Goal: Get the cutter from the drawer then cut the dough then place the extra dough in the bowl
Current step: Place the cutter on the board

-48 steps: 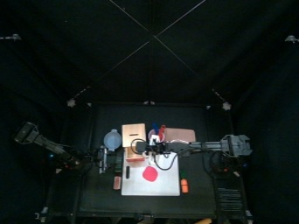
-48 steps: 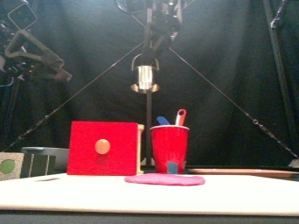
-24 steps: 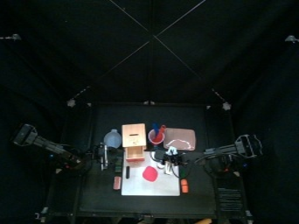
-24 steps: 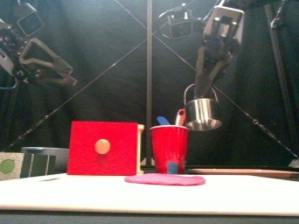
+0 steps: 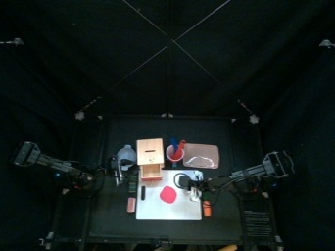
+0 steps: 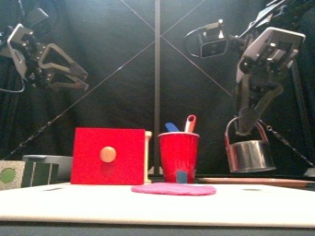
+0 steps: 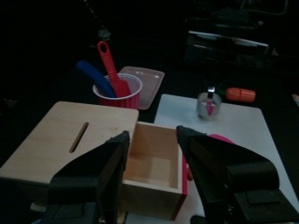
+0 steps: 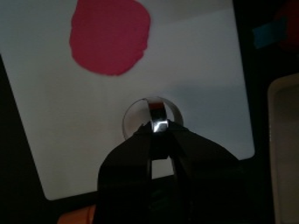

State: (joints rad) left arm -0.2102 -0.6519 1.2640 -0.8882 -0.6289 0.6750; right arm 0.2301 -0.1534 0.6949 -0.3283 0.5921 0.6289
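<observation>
My right gripper (image 6: 245,118) is shut on the wire handle of the round metal cutter (image 6: 250,155), which hangs low over the white cutting board (image 5: 157,209), right of the flat pink-red dough (image 6: 172,190). From the right wrist, the cutter (image 8: 155,117) sits over bare board beside the dough (image 8: 111,35). The wooden box (image 5: 149,149) has its red-fronted drawer (image 6: 110,155) pulled out and empty (image 7: 149,159). My left gripper (image 7: 162,175) stands open just before the drawer, holding nothing. The blue-grey bowl (image 5: 124,155) stands left of the box.
A red cup (image 6: 179,155) with a blue and a red toy knife stands behind the dough, next to the box. The pink tray (image 5: 202,154) lies at the back right. A small orange toy (image 5: 206,207) rests by the board's right edge, a small red one (image 5: 131,204) at its left.
My right gripper has carried the cutter from high above the box, rightward and down to just over the board. The left arm has drawn back slightly.
</observation>
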